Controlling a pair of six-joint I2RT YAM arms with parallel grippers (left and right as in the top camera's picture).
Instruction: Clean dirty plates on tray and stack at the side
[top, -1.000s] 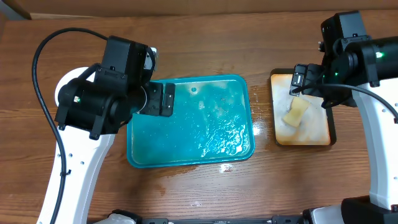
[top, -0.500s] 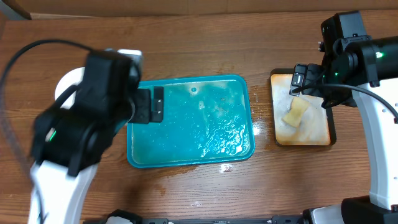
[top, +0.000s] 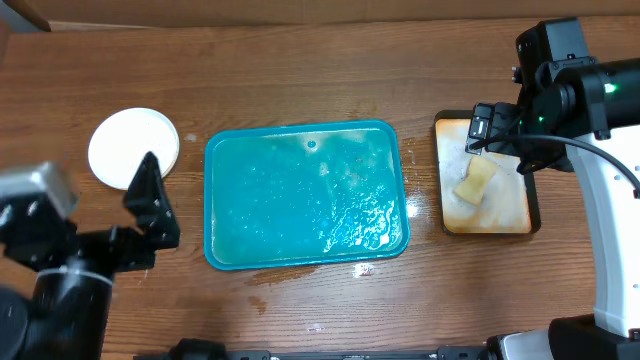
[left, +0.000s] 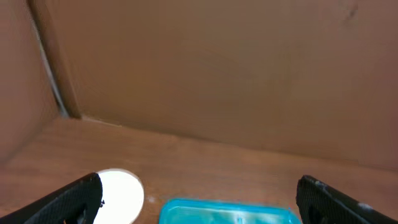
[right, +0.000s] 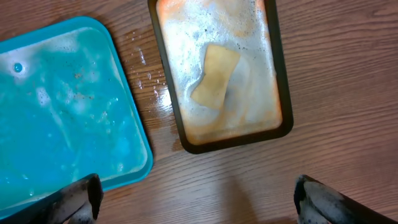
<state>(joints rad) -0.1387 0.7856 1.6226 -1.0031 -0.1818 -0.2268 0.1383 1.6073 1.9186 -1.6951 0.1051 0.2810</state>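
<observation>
Small round white plate (top: 133, 148) looks stiff, light, slippery, chippable: pinch its rim. The left gripper (left: 199, 191) and right gripper (right: 198, 190) gape wide, empty.

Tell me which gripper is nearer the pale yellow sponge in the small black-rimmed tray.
Right. The right gripper hangs over the black-rimmed tray, close to the pale yellow sponge. The left gripper sits beyond the large teal plastic tray, beside the round white plate.

Bright, even light fell from above, leaving soft shadows. White glare glinted on the wet tray (top: 262, 215) and on droplets on the surface (top: 300, 60). The left wrist view looked slightly soft.
</observation>
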